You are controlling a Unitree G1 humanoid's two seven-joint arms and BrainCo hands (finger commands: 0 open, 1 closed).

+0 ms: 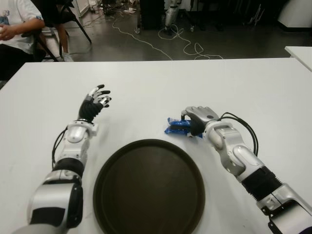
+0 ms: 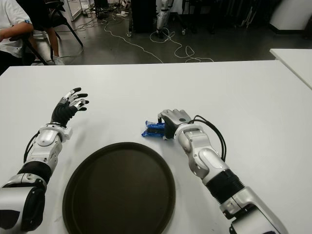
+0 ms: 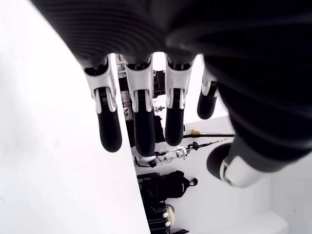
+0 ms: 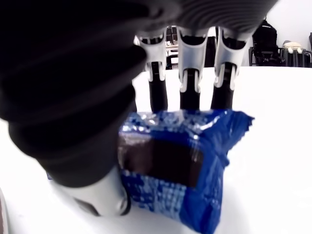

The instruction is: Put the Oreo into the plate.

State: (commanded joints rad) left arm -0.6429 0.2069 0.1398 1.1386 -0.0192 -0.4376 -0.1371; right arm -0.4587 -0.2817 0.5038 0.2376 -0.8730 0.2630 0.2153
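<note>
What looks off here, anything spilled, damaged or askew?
Nothing stands out. The Oreo pack is intact in the right hand beyond the plate rim; the plate holds nothing, and the left hand shows open to its left.

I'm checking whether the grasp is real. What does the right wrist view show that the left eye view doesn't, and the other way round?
Only the right wrist view: the fingers behind the Oreo pack and the thumb against its near side, pinching it.
Only the left eye view: the plate, empty, near the pack; the left hand open over the table; a seated person at the far left.
Both: the right hand closed on the pack, on the table.
</note>
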